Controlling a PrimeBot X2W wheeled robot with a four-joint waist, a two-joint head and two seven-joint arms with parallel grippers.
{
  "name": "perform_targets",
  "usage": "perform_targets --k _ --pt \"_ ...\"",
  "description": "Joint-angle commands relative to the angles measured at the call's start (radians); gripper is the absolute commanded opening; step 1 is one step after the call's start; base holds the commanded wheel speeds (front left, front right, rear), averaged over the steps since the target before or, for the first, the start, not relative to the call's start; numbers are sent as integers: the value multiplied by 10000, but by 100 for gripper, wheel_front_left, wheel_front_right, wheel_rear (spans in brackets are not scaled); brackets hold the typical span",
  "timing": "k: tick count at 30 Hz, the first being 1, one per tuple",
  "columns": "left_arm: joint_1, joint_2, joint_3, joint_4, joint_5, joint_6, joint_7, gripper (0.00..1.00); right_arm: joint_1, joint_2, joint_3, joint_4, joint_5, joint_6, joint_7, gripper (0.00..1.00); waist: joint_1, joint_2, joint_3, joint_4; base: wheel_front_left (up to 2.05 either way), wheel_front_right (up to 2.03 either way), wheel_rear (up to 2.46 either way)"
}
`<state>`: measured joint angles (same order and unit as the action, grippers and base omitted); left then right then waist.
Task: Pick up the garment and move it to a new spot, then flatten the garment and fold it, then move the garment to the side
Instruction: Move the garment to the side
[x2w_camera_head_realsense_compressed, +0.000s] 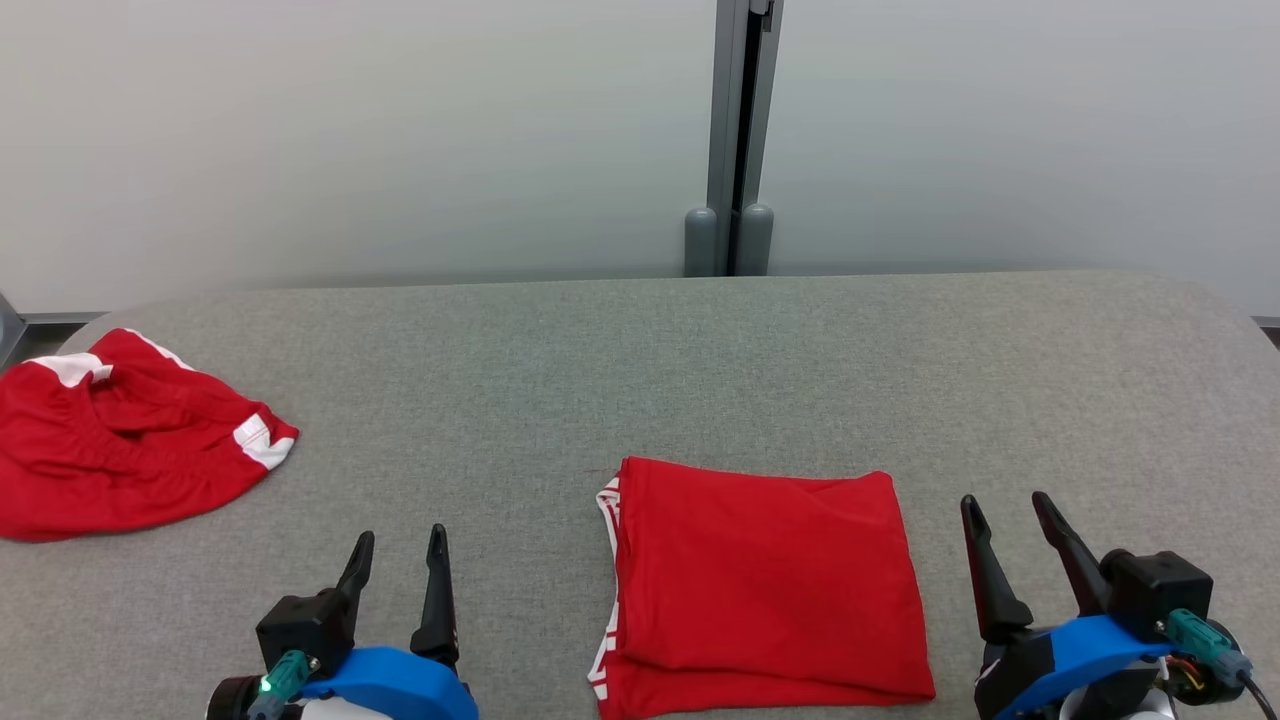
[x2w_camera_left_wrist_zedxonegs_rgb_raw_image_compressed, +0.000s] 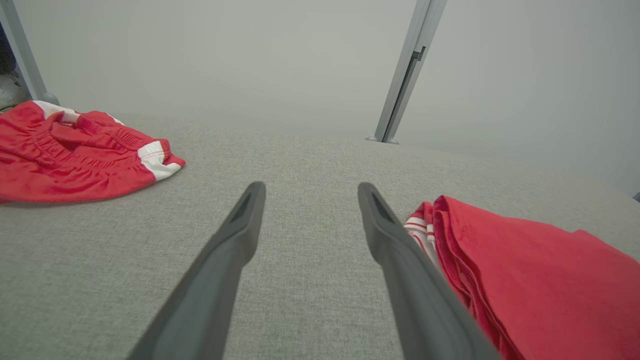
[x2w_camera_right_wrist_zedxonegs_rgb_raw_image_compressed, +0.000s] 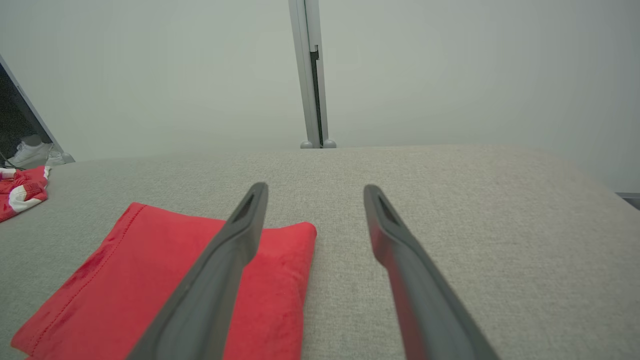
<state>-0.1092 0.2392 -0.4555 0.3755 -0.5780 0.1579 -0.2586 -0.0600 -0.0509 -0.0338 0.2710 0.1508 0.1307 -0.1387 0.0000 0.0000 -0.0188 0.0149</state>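
Your right gripper (x2w_camera_head_realsense_compressed: 1003, 502) stands just beside the right edge of the folded garment (x2w_camera_head_realsense_compressed: 765, 580), fingers fully parted and holding nothing. Your left gripper (x2w_camera_head_realsense_compressed: 401, 537) waits off the garment's left edge with a wider strip of bare bench (x2w_camera_head_realsense_compressed: 640, 370) between them, parted about as far and also empty. The garment lies flat between the two as a neat, nearly square stack, so the fold looks done and only the move to the side appears to remain. Its stacked open edges, with the white trim (x2w_camera_head_realsense_compressed: 608, 510), face the left gripper, while the right side is a smooth closed edge. The right arm has the shorter reach, but a one-sided grab could let the layers slide apart. Well beyond the garment's left edge, a crumpled garment (x2w_camera_head_realsense_compressed: 130, 440) takes up that end of the bench.
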Motion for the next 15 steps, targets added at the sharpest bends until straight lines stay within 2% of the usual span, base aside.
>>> perform_targets --k 1,11,15 --pt "-82 9 71 -44 58 32 -49 100 -118 2 19 19 -50 1 -12 100 0 0 7 5 0 0 0" --pt "-101 37 41 -104 92 61 -61 100 -234 1 54 191 -212 1 121 100 0 0 26 8 0 0 0" --pt "-147 35 -24 -139 98 64 -58 100 -427 4 116 461 36 1 582 100 0 0 65 37 0 0 0"
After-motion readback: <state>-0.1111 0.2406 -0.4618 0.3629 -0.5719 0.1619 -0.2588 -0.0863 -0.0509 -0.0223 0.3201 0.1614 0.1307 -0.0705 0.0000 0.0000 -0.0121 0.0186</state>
